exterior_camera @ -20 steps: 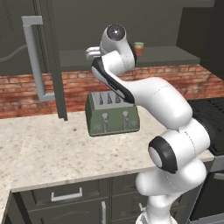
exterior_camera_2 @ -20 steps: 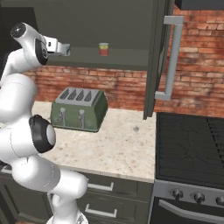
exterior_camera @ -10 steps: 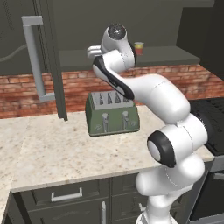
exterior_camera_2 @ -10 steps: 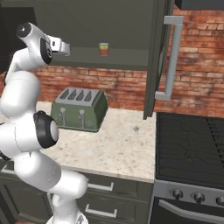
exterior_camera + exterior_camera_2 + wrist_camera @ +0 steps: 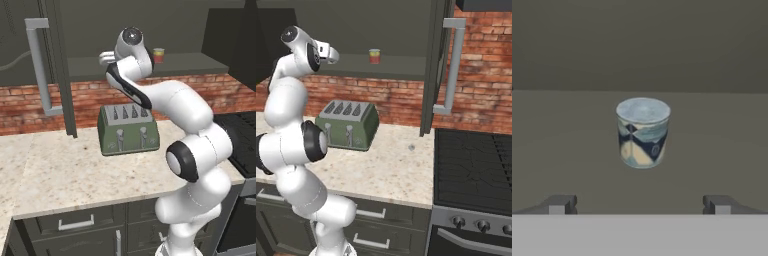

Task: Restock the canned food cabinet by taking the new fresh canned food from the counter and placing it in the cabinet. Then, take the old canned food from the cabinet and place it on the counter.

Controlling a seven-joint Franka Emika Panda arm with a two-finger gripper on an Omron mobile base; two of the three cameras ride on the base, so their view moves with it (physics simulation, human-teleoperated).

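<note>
One blue-grey can [image 5: 643, 132] upright on cabinet shelf [image 5: 722, 145], ahead of open hand [image 5: 640, 205], centred between fingertips, untouched

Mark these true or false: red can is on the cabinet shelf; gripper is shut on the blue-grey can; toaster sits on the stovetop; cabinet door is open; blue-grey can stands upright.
1. The small red can with a yellow band stands on the dark grey cabinet shelf. True.
2. The gripper is shut on the small blue-grey can with a pale label. False: it is open, with the can ahead of it.
3. The green four-slot toaster sits on the stovetop. False: it sits on the beige speckled counter.
4. The cabinet door with the light-grey bar handle is open. True.
5. The blue-grey can stands upright. True.
</note>
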